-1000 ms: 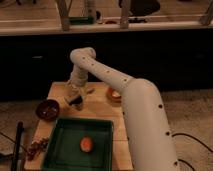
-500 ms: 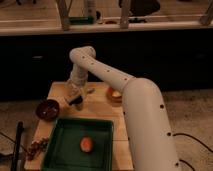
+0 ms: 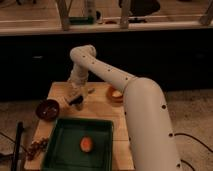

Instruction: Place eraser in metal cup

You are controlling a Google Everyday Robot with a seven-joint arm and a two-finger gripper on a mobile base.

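My gripper (image 3: 76,96) hangs from the white arm over the far left part of the wooden table (image 3: 100,107). A small dark shape at its lower end is part of the gripper itself (image 3: 79,104). A thin tan piece (image 3: 89,91) sticks out to the right of the gripper; I cannot tell whether it is the eraser. No eraser shows clearly anywhere else on the table.
A dark brown bowl (image 3: 48,108) sits at the table's left edge. A green tray (image 3: 65,150) holding an orange round object (image 3: 86,144) fills the front. An orange and white object (image 3: 116,93) lies right of the gripper. Small clutter (image 3: 36,146) lies at the front left.
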